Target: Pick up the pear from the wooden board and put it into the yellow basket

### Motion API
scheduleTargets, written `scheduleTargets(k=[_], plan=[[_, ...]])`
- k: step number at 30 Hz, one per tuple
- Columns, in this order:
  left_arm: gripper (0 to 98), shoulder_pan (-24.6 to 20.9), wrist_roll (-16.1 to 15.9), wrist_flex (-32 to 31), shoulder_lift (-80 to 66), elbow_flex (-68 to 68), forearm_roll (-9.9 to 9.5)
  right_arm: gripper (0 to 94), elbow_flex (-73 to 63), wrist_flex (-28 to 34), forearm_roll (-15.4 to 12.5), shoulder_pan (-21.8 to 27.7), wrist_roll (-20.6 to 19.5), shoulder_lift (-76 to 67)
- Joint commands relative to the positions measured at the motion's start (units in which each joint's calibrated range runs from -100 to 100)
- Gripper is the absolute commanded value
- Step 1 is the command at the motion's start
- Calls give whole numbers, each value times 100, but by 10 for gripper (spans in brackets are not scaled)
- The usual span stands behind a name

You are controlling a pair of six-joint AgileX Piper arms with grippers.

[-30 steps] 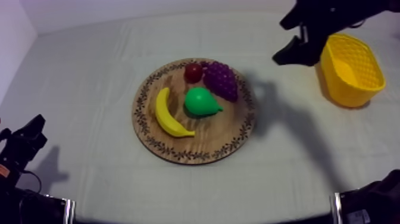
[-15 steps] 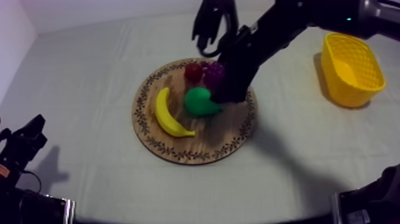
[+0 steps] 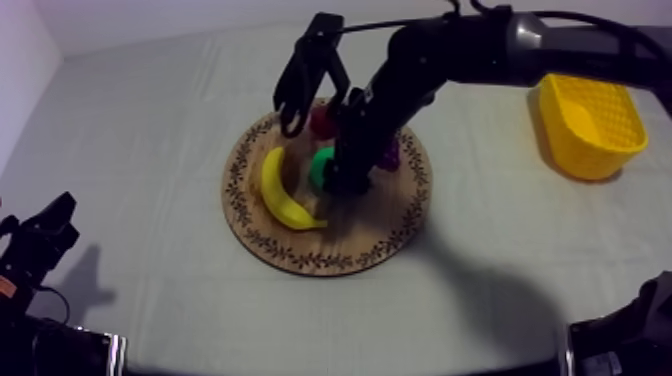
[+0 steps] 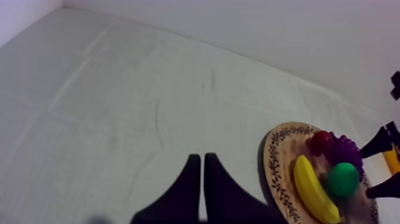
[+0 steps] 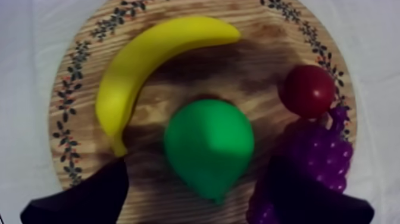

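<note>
The right hand (image 5: 199, 170) hangs released above the pear (image 5: 208, 146), which lies on the wooden board (image 5: 262, 53) between its spread fingers (image 5: 89, 196) — yet grapes (image 5: 321, 155) crowd one finger and the banana (image 5: 137, 71) the other, so an off-centre squeeze could knock them or squirt the pear loose.

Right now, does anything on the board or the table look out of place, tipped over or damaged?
Nothing stands out. The pear, banana, grapes and small red fruit all lie on the wooden board. The yellow basket stands upright apart from it, and the right gripper is open over the pear.
</note>
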Motion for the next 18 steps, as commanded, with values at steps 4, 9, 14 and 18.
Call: scheduleTargets(k=[4,9,14,18], plan=[[1,1,-2,1,0,2,-2,652,-150,-97,305,1,-378,410],[1,1,-2,1,0,2,-2,646,-265,-144,383,16,-436,643],[1,1,-1,1,0,2,-2,635,-365,-163,375,32,-399,795],[1,1,0,1,0,2,-2,624,-431,-164,335,33,-338,879]])
